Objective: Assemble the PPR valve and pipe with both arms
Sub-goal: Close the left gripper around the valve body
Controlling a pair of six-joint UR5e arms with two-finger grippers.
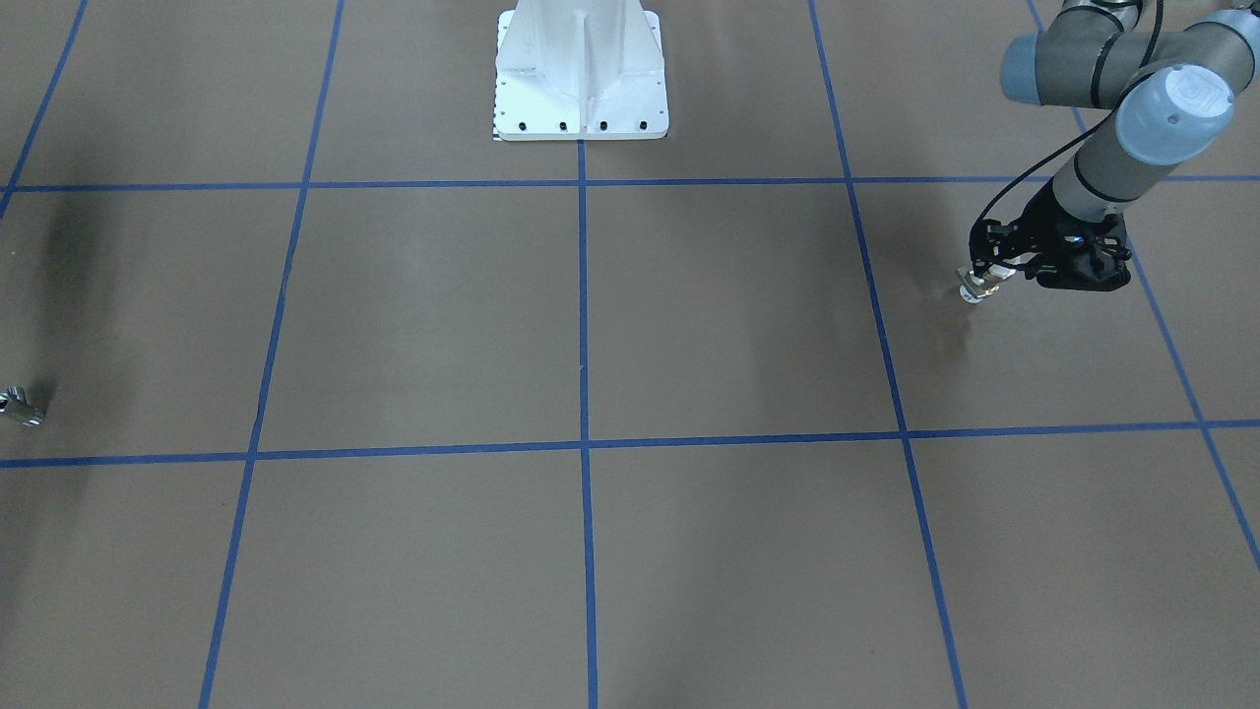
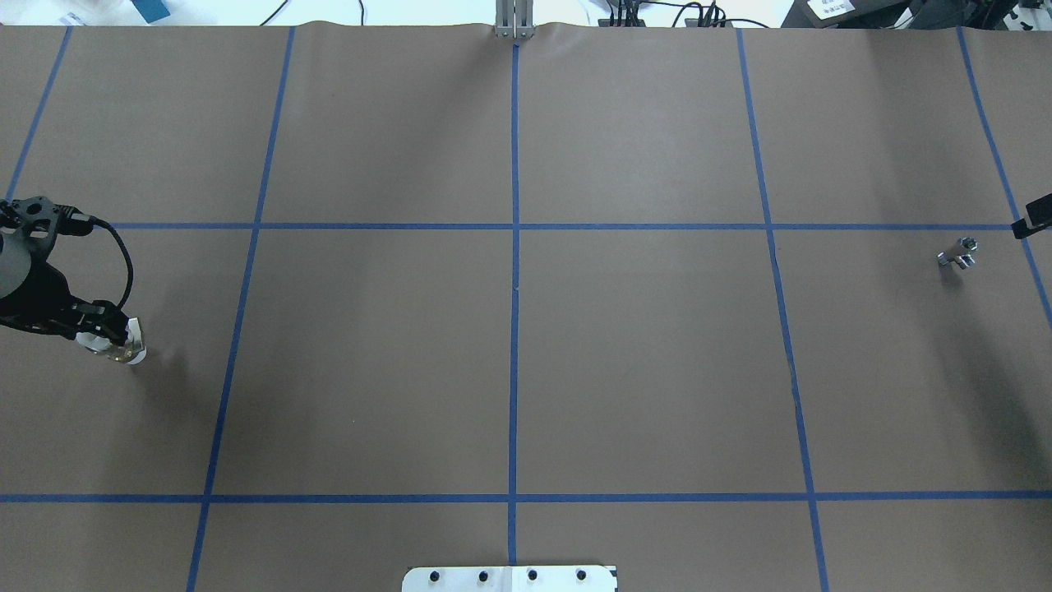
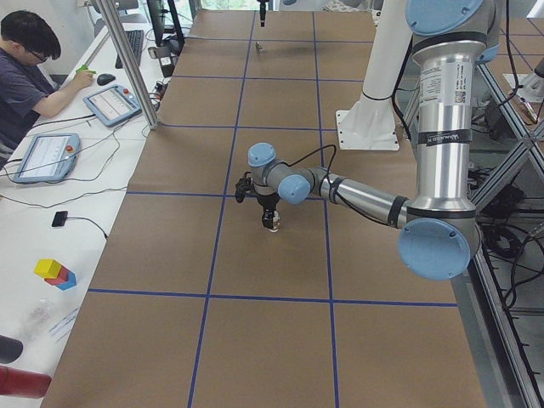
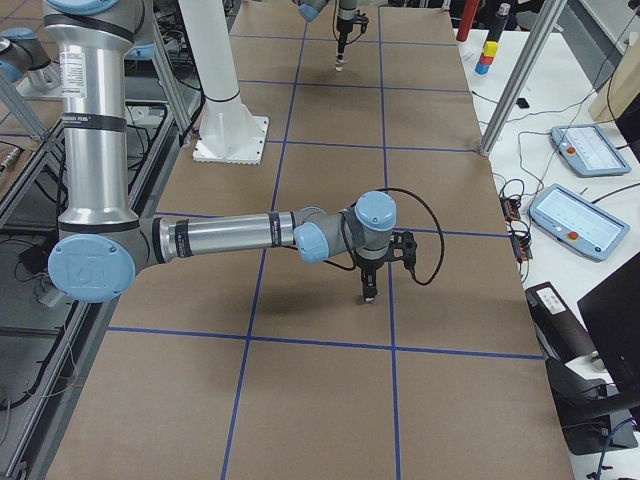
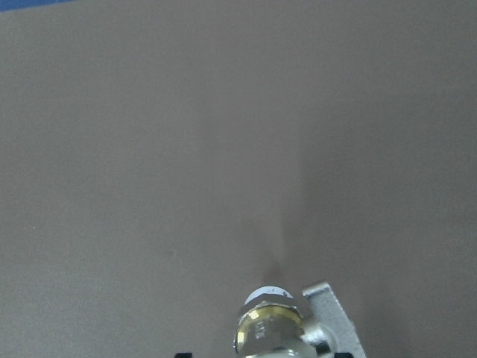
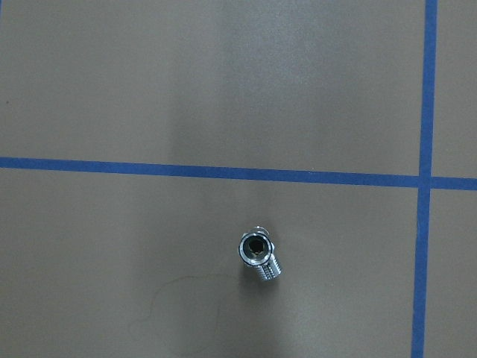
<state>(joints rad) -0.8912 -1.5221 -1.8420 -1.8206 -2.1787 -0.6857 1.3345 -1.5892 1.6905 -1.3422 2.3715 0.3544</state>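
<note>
My left gripper (image 1: 987, 274) (image 2: 111, 335) is closing on the PPR valve (image 1: 975, 290) (image 2: 123, 352), a white-and-brass fitting at the robot's far left of the table. The left wrist view shows the valve's (image 5: 270, 328) brass body and white handle low in the frame, close over the brown surface. The pipe (image 2: 957, 252) (image 1: 22, 407), a small shiny silver stub, lies alone at the far right. In the right wrist view the pipe (image 6: 258, 255) sits straight below, with no fingers showing. The right gripper (image 4: 368, 292) points down over that spot; I cannot tell whether it is open or shut.
The white bolted pedestal (image 1: 581, 79) (image 2: 509, 578) stands at the robot's edge in the middle. Blue tape lines (image 2: 514, 288) divide the brown table into squares. A person (image 3: 25, 76) sits at a side bench with tablets (image 3: 110, 104), beyond the table's far edge.
</note>
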